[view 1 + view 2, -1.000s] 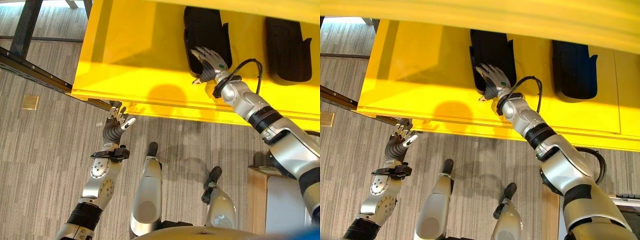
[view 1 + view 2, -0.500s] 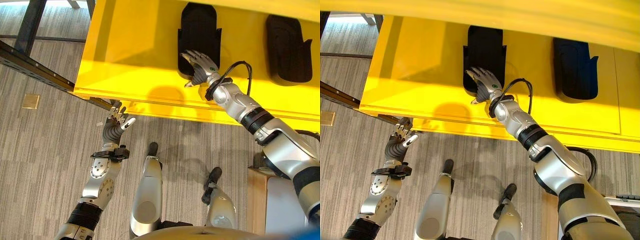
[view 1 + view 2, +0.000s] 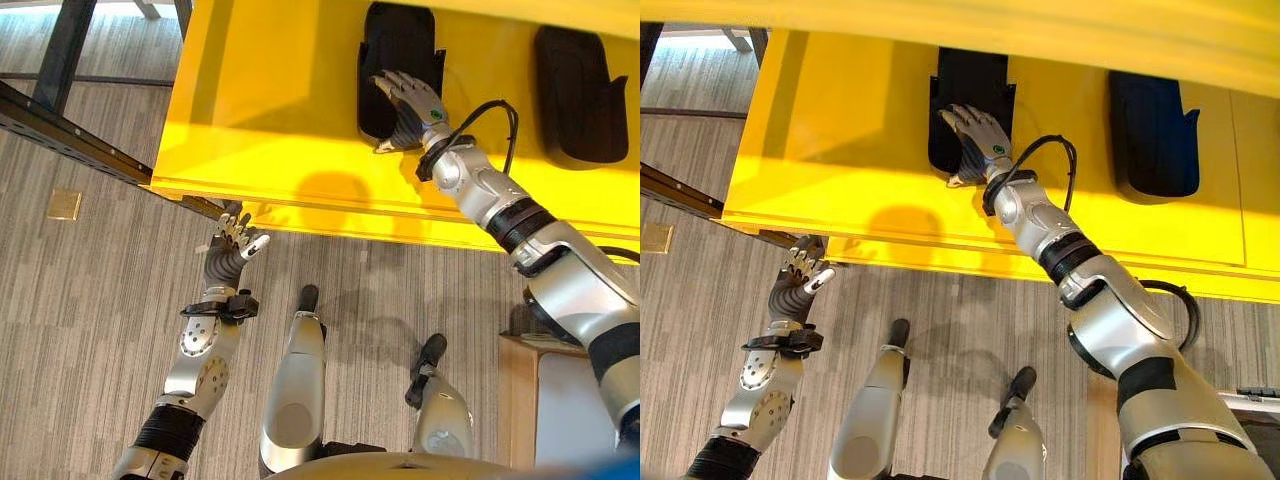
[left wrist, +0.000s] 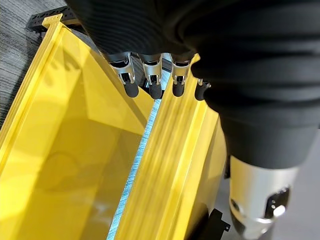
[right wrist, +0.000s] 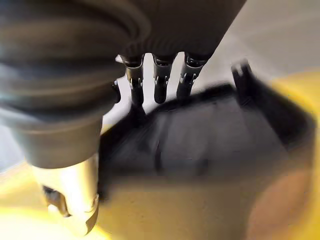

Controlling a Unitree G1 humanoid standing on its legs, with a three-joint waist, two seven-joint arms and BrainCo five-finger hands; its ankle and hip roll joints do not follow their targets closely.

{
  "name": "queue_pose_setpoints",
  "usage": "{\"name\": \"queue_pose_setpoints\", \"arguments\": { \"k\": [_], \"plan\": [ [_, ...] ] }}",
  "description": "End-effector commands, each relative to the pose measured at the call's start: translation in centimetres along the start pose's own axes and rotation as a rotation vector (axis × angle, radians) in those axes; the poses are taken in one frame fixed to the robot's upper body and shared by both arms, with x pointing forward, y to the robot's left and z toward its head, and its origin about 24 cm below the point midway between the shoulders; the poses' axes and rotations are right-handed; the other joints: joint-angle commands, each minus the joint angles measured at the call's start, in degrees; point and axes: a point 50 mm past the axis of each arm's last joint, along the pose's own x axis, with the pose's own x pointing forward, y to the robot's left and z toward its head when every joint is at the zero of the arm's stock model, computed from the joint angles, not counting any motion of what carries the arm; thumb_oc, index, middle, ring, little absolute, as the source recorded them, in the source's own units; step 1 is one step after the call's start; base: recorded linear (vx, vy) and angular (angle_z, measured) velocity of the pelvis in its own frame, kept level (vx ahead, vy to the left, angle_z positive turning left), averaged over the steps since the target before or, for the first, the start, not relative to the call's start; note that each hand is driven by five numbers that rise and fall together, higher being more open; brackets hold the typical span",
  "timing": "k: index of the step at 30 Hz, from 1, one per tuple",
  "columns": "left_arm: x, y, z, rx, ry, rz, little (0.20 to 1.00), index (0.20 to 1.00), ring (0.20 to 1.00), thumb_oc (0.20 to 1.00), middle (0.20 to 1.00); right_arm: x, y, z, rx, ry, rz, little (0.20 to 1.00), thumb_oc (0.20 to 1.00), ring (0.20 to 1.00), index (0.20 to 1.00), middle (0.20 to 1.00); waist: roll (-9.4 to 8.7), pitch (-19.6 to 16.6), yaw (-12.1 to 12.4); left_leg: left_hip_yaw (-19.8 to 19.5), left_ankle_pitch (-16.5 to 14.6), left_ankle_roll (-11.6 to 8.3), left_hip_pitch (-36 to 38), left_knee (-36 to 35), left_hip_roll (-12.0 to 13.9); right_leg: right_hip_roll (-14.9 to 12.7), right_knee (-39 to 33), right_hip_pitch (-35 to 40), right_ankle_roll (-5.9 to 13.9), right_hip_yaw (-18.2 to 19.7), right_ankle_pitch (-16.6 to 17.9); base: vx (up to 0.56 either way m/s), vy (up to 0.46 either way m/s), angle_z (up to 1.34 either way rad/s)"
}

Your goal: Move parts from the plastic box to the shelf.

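Shelf (image 3: 280, 120) is bright yellow and already carries two black parts: one (image 3: 395, 40) near the middle under the right hand (image 3: 408, 100), another (image 3: 575, 90) further toward the right end. The right hand lies on top of the middle part with fingers straight and relaxed, pressing or nudging rather than gripping. The left hand (image 3: 232, 240) hangs with loose fingers just below the shelf's front edge, holding nothing.

My guess at the risk: since the part sits close to the front edge, dragging the fingers back could pull it toward the lip and tip it off.

Compared with half a second ago, the right hand has pushed the part further back; the left hasn't budged
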Motion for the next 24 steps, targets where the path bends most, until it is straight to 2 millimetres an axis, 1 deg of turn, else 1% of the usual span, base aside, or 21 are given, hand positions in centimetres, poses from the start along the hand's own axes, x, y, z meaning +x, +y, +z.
{"name": "queue_pose_setpoints", "arguments": {
  "k": [1, 2, 4, 5, 6, 7, 8, 9, 11, 14, 15, 18, 20, 21, 24],
  "plan": [
    [0.2, -0.3, 1.9, -0.013, -0.111, -0.015, 1.000, 1.000, 1.000, 1.000, 1.000, 1.8, -4.7, 1.4, -0.009, -0.073, -0.161, 1.000, 1.000, 1.000, 1.000, 1.000, -1.29, 0.21, 1.23, 0.99, 2.98, 1.26, 3.90, -6.53, 0.40, -1.40, 13.25, -0.37, 2.09, 3.94, -4.23, -0.01, -0.002, -0.05],
    [0.1, -0.2, 1.9, -0.007, -0.112, -0.015, 1.000, 1.000, 1.000, 1.000, 1.000, 1.3, -7.0, 1.6, -0.023, -0.118, -0.236, 1.000, 1.000, 1.000, 1.000, 1.000, -1.42, 0.21, 0.57, 1.11, 2.88, 1.20, 4.08, -6.32, 0.68, -1.33, 13.47, -0.49, 2.09, 4.15, -4.40, 0.00, 0.000, 0.00],
    [0.1, -0.2, 1.9, -0.007, -0.111, -0.016, 1.000, 1.000, 1.000, 1.000, 1.000, 1.3, -7.0, 1.6, -0.023, -0.116, -0.236, 1.000, 1.000, 1.000, 1.000, 1.000, -1.43, 0.21, 0.63, 1.12, 2.88, 1.20, 4.09, -6.33, 0.68, -1.34, 13.47, -0.50, 2.09, 4.16, -4.40, -0.01, 0.000, -0.03],
    [0.2, -0.1, 2.0, 0.000, -0.112, -0.010, 1.000, 1.000, 1.000, 1.000, 1.000, 0.5, -8.4, 1.9, -0.007, -0.162, -0.293, 1.000, 1.000, 1.000, 1.000, 1.000, -1.60, 0.15, 0.06, 1.18, 2.82, 1.17, 4.32, -6.29, 0.85, -1.32, 13.72, -0.67, 2.03, 4.48, -4.57, -0.02, -0.004, -0.06],
    [0.2, 0.0, 2.0, 0.005, -0.110, -0.002, 1.000, 1.000, 1.000, 1.000, 1.000, -0.4, -8.8, 2.1, 0.011, -0.196, -0.318, 1.000, 1.000, 1.000, 1.000, 1.000, -1.65, 0.22, -0.51, 1.29, 2.64, 1.14, 4.44, -6.09, 0.94, -1.27, 13.96, -0.68, 1.98, 4.66, -4.89, -0.04, -0.006, -0.08],
    [0.1, 0.0, 2.0, 0.011, -0.109, 0.002, 1.000, 1.000, 1.000, 1.000, 1.000, -1.5, -9.0, 1.8, 0.024, -0.210, -0.333, 1.000, 1.000, 1.000, 1.000, 1.000, -1.76, 0.01, -0.88, 1.36, 3.07, 1.22, 4.42, -6.40, 0.96, -1.24, 13.86, -0.87, 1.92, 4.69, -4.78, -0.04, -0.009, -0.02],
    [0.1, 0.1, 2.0, 0.016, -0.111, 0.008, 1.000, 1.000, 1.000, 1.000, 1.000, -2.4, -8.8, 1.9, 0.034, -0.240, -0.333, 1.000, 1.000, 1.000, 1.000, 1.000, -1.70, 0.10, -1.50, 1.40, 3.01, 1.20, 4.50, -6.19, 1.14, -1.14, 14.00, -0.97, 1.85, 4.91, -5.04, -0.03, -0.005, -0.05],
    [0.1, 0.1, 1.9, 0.018, -0.108, 0.006, 1.000, 1.000, 1.000, 1.000, 1.000, -2.6, -8.7, 1.8, 0.035, -0.237, -0.332, 1.000, 1.000, 1.000, 1.000, 1.000, -1.73, 0.00, -1.33, 1.40, 2.98, 1.19, 4.51, -6.16, 1.15, -1.13, 14.03, -0.96, 1.85, 4.91, -5.07, -0.02, -0.013, -0.04],
    [-0.1, 0.2, 1.9, 0.023, -0.108, 0.012, 1.000, 1.000, 1.000, 1.000, 1.000, -3.9, -8.4, 2.2, 0.043, -0.282, -0.323, 1.000, 1.000, 1.000, 1.000, 1.000, -1.65, 0.00, -1.99, 1.48, 2.97, 1.11, 4.69, -6.04, 1.44, -1.01, 14.22, -1.02, 1.75, 5.07, -5.60, -0.01, -0.018, -0.08],
    [-0.2, 0.3, 1.8, 0.034, -0.102, 0.009, 1.000, 1.000, 1.000, 1.000, 1.000, -5.4, -8.1, 2.4, 0.047, -0.313, -0.311, 1.000, 1.000, 1.000, 1.000, 1.000, -1.67, -0.30, -2.45, 1.71, 3.08, 0.94, 5.15, -6.21, 1.70, -0.90, 14.40, -0.98, 1.78, 5.21, -5.93, -0.01, -0.017, -0.07],
    [-0.3, 0.5, 1.8, 0.042, -0.099, 0.017, 1.000, 1.000, 1.000, 1.000, 1.000, -6.2, -7.8, 2.5, 0.071, -0.326, -0.311, 1.000, 1.000, 1.000, 1.000, 1.000, -1.65, -0.39, -3.09, 1.86, 3.11, 0.86, 5.52, -6.36, 2.02, -0.82, 14.41, -0.97, 1.80, 5.32, -6.00, -0.02, -0.023, -0.17],
    [-0.4, 0.6, 1.6, 0.049, -0.090, 0.017, 1.000, 1.000, 1.000, 1.000, 1.000, -7.6, -7.1, 2.3, 0.100, -0.333, -0.285, 1.000, 1.000, 1.000, 1.000, 1.000, -1.80, -0.91, -3.76, 2.09, 3.42, 0.66, 6.37, -6.99, 2.46, -0.56, 14.17, -0.76, 1.82, 5.56, -6.22, -0.01, -0.020, -0.11],
    [-0.5, 0.6, 1.5, 0.050, -0.087, 0.016, 1.000, 1.000, 1.000, 1.000, 1.000, -8.6, -6.5, 2.2, 0.150, -0.330, -0.267, 1.000, 1.000, 1.000, 1.000, 1.000, -1.83, -1.29, -4.33, 2.20, 3.64, 0.50, 7.10, -7.47, 2.77, -0.31, 14.01, -0.51, 1.81, 5.75, -6.32, 0.00, -0.029, -0.11],
    [-0.6, 0.7, 1.4, 0.052, -0.083, 0.017, 1.000, 1.000, 1.000, 1.000, 1.000, -9.3, -6.1, 2.0, 0.202, -0.319, -0.271, 1.000, 1.000, 1.000, 1.000, 1.000, -1.91, -1.66, -4.52, 2.26, 3.85, 0.38, 7.66, -7.95, 3.05, -0.11, 13.72, -0.21, 1.80, 5.84, -6.34, 0.01, -0.035, -0.15],
    [-0.8, 0.8, 1.1, 0.056, -0.072, 0.023, 1.000, 1.000, 1.000, 1.000, 1.000, -11.3, -4.3, 1.8, 0.333, -0.286, -0.252, 1.000, 1.000, 1.000, 1.000, 1.000, -1.76, -2.97, -5.46, 2.56, 4.84, -0.04, 9.73, -10.06, 4.00, 0.53, 12.48, 0.96, 1.88, 5.86, -6.44, 0.03, -0.054, -0.11]
  ]
}}
